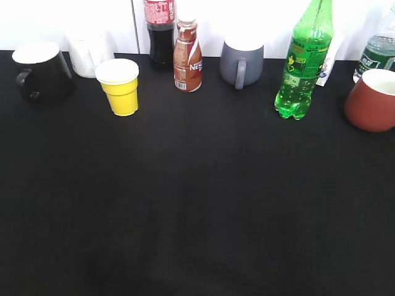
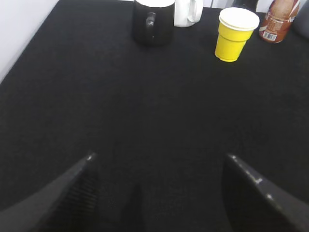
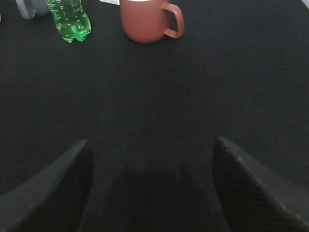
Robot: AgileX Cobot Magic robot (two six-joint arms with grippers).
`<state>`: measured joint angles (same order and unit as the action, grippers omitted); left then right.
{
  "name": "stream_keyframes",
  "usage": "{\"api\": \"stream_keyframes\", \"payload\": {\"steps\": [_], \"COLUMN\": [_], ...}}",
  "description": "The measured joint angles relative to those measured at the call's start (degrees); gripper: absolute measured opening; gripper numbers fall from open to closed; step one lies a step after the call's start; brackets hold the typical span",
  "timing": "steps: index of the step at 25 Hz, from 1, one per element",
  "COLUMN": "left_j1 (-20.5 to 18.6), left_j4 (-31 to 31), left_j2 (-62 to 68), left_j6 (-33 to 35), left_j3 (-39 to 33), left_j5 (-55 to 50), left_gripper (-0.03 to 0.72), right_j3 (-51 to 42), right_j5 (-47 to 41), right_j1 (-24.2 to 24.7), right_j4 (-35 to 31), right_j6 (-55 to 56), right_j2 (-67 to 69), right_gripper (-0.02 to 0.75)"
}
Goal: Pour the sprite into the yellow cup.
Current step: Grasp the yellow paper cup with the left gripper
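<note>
The sprite (image 1: 304, 61), a tall bright-green bottle, stands upright at the back right of the black table; its base shows in the right wrist view (image 3: 69, 19) at top left. The yellow cup (image 1: 120, 86) stands upright at the back left, also in the left wrist view (image 2: 235, 34) at top right. My left gripper (image 2: 159, 162) is open and empty above bare black cloth, well short of the cup. My right gripper (image 3: 150, 145) is open and empty, well short of the bottle. Neither arm shows in the exterior view.
Along the back stand a black mug (image 1: 42, 71), a white mug (image 1: 89, 52), a dark cola bottle (image 1: 160, 31), a brown drink bottle (image 1: 187, 55), a grey mug (image 1: 241, 61), a red mug (image 1: 372, 98) and a water bottle (image 1: 378, 46).
</note>
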<state>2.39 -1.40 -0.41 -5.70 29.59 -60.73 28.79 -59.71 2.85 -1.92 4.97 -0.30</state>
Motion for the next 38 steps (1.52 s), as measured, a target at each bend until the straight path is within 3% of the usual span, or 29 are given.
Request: {"api": "stream_keyframes", "payload": {"steps": [12,17,24,26,31,35,36,38], "left_j1": [0.0,0.0,0.6,3.3,15.6,16.1,16.1,16.1], "left_j4": [-0.4,-3.9,-0.7,-0.6,-0.2,11.2,12.2,12.3], "left_j2": [0.0,3.5,32.0,40.4,67.1,90.6,97.3,102.2], "left_j6": [0.0,0.0,0.0,0.0,0.0,0.0,0.0,0.1], "left_j3": [0.8,0.0,-7.0,-10.0,-11.8,-10.8,-8.3,-4.8], "left_j5": [1.6,31.0,67.4,77.1,100.4,118.5,120.4,120.5], "left_gripper": [0.584,0.583,0.579,0.571,0.545,0.568,0.626,0.658], "right_j3": [0.0,0.0,0.0,0.0,0.0,0.0,0.0,0.0], "right_j5": [0.0,0.0,0.0,0.0,0.0,0.0,0.0,0.0], "right_j1": [0.0,0.0,0.0,0.0,0.0,0.0,0.0,0.0], "right_j4": [0.0,0.0,0.0,0.0,0.0,0.0,0.0,0.0], "right_j6": [0.0,0.0,0.0,0.0,0.0,0.0,0.0,0.0], "right_j2": [0.0,0.0,0.0,0.0,0.0,0.0,0.0,0.0], "right_gripper": [0.584,0.584,0.584,0.584,0.584,0.584,0.584,0.584]}}
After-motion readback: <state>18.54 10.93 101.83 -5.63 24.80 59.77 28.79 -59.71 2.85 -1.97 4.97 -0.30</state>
